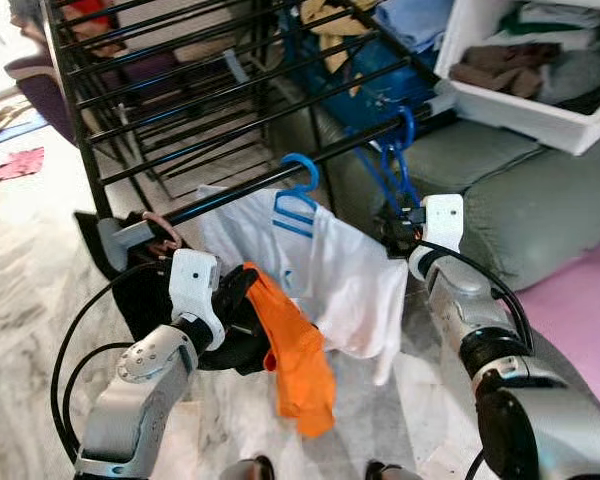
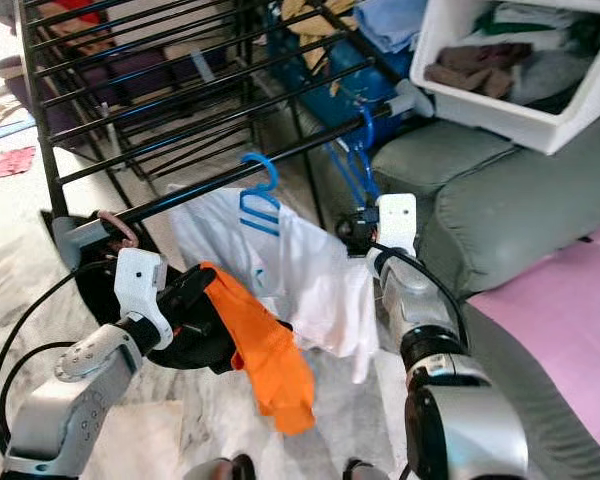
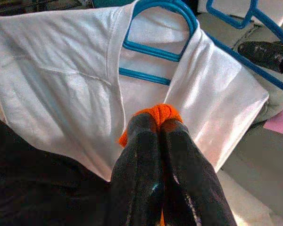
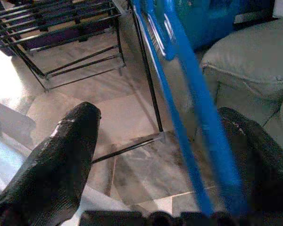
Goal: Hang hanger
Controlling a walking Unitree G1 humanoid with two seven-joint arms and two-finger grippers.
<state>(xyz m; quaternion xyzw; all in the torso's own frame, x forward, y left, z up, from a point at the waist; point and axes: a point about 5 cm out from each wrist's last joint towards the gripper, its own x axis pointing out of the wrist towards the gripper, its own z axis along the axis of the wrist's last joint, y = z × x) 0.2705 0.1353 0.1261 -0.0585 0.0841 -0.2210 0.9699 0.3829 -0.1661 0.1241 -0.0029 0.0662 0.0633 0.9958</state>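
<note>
A blue hanger [image 1: 298, 195] carrying a white shirt [image 1: 350, 280] hangs from the front rail [image 1: 230, 203] of the black drying rack. In front of the shirt, my left gripper [image 3: 158, 126] is shut on an orange cloth [image 1: 298, 350] that dangles below it. Further right along the rail hang empty blue hangers [image 1: 395, 160]. My right gripper [image 4: 160, 155] is open just below the rail, and a blue hanger arm [image 4: 198, 117] passes between its fingers, close to one of them.
The drying rack [image 1: 180, 90] fills the back, with clothes behind it. A pink hook [image 1: 165, 228] holds a dark garment [image 1: 140, 290] at the rail's left end. A white bin [image 1: 540, 110] of clothes sits on the grey sofa [image 1: 520, 210]. Marble floor [image 1: 30, 260] lies below.
</note>
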